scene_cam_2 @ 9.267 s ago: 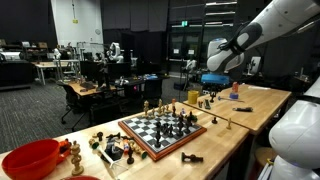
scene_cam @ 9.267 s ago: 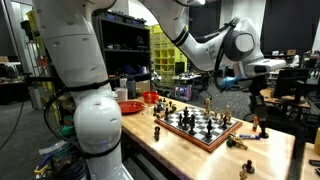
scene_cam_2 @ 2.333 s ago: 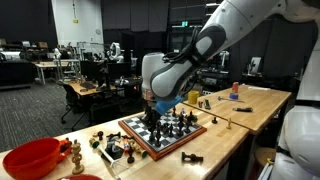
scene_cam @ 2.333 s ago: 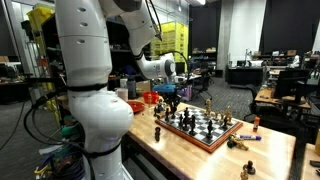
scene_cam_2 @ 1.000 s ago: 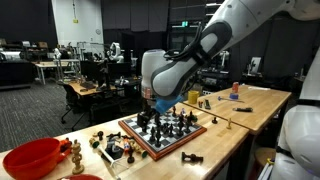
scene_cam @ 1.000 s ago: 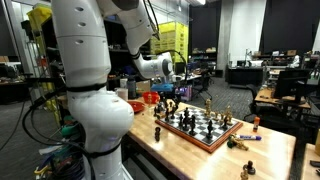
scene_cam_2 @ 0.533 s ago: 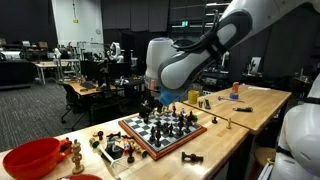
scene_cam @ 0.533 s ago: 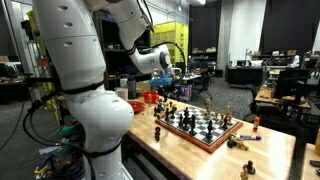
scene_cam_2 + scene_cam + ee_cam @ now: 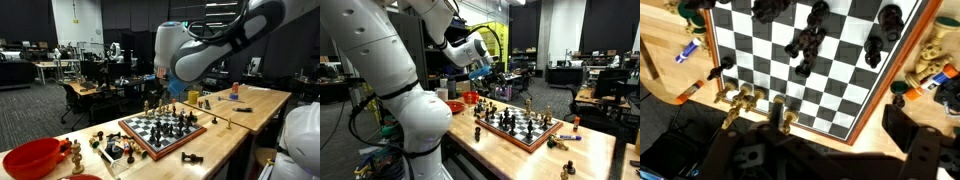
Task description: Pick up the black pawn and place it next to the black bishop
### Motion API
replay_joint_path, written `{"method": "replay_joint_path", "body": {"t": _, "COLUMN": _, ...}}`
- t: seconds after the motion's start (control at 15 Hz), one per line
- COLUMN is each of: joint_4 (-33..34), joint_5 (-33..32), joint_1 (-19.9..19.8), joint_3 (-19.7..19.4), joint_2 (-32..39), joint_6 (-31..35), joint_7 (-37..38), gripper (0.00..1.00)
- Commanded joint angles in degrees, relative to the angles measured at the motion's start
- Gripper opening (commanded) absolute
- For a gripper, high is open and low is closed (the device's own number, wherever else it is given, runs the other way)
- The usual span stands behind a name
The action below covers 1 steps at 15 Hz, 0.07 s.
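The chessboard [image 9: 520,126] [image 9: 162,131] lies on the wooden table and carries black and gold pieces. From above, several black pieces [image 9: 808,40] stand in the board's far rows, but at this size I cannot tell the black pawn from the black bishop. A row of gold pieces [image 9: 745,97] stands at the near left edge. My gripper [image 9: 486,73] [image 9: 163,93] hangs well above the board. It is open, with its dark fingers [image 9: 922,140] wide apart and nothing between them.
A red bowl [image 9: 30,158] [image 9: 450,105] sits at one end of the table. Loose captured pieces [image 9: 110,148] lie beside the board, and more gold ones [image 9: 933,58] off its other side. A black piece [image 9: 192,158] lies near the table edge.
The gripper has risen from low over the board to well above it and has opened. No piece came up with it.
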Motion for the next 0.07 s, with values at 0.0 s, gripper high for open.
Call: {"method": "replay_joint_path", "body": {"t": 0.0, "joint_4": -0.2, "joint_5": 0.3, "joint_1": -1.2, "joint_3": 0.8, "joint_2": -1.0, "joint_6": 0.0, "joint_7": -0.4, "gripper": 1.00}}
